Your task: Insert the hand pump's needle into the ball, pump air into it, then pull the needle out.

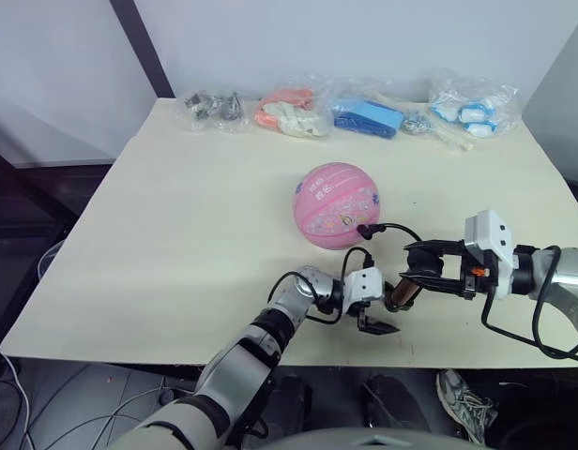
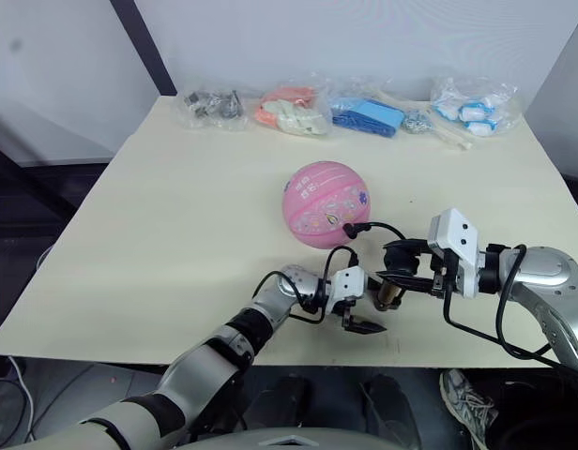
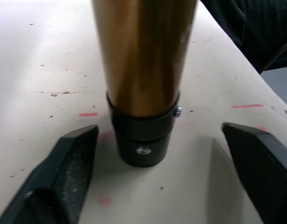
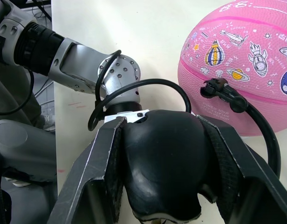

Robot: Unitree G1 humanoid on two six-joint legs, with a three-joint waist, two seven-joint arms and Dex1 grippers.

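We see even, fairly bright indoor light from above. The bench (image 1: 176,244) is lit uniformly, and the ball (image 1: 337,205) throws only a short soft shadow at its base. The plastic bags (image 1: 298,111) along the top of the frame carry small glints. In the left wrist view the pump barrel (image 3: 143,51) shows a pale streak of glare and looks soft, close to the lens.

Cream table (image 1: 176,225), a few specks and pink marks. Pink ball (image 1: 337,204) mid-table; hand pump (image 3: 142,79) held in right gripper near front edge; four plastic bags (image 1: 350,112) lined along far edge.
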